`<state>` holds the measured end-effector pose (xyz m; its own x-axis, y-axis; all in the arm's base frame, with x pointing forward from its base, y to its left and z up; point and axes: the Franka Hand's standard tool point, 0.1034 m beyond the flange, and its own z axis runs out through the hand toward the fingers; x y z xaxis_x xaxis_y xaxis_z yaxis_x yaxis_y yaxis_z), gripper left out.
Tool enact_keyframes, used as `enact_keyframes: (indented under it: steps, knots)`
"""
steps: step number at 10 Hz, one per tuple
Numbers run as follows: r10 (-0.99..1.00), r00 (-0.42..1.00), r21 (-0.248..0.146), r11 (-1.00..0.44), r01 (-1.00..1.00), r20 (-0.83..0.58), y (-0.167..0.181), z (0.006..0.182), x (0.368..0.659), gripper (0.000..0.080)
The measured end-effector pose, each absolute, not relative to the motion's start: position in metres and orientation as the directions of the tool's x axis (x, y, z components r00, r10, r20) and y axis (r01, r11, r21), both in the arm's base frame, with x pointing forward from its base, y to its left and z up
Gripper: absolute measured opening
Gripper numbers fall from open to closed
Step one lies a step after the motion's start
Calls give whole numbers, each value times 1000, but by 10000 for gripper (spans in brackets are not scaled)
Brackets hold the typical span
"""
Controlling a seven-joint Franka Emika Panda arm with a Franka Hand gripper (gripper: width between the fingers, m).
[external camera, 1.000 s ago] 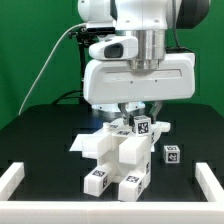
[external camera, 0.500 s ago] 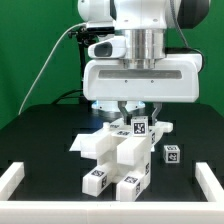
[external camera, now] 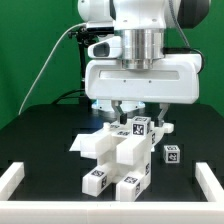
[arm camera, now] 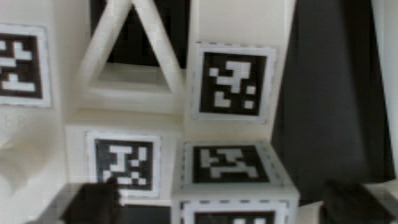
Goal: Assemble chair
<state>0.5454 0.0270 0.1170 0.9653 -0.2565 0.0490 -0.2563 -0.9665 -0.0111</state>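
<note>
The chair (external camera: 118, 157) is a chunky cluster of white blocks with square tags, standing mid-table in the exterior view. Its topmost tagged piece (external camera: 141, 126) sits right under my gripper (external camera: 139, 112). The gripper hangs straight above it with its jaws spread, one dark finger (external camera: 119, 108) on each side. In the wrist view the gripper (arm camera: 222, 206) straddles a white tagged block (arm camera: 233, 168), with a gap between each dark fingertip (arm camera: 93, 205) and the block. More tagged white faces (arm camera: 233, 82) fill that view beyond it.
A small loose white cube with a tag (external camera: 171, 153) lies on the black table at the exterior view's right of the chair. The low white border rail (external camera: 12, 180) runs along the table's front corners. A green backdrop stands behind.
The gripper hand has shifted very slightly above the chair. The chair pieces have shifted slightly left in the exterior view, and the loose cube has not moved.
</note>
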Motion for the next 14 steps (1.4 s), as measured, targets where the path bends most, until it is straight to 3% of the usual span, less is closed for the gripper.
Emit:
enact_keyframes:
  steps: [1,3,8,11,12,13,14]
  knots:
    - [-64,997,4,-998,-64,52,28,119,549,620]
    - [211,976,18,-978,210,46,27,118,549,640]
    - [481,875,41,-877,479,48,21,121,546,649]
    - [789,615,69,-614,786,10,17,121,548,649]
    - [775,632,68,-631,773,11,16,120,548,649]
    - [762,647,68,-646,760,12,16,120,548,563]
    - [761,648,68,-647,759,11,15,120,548,420]
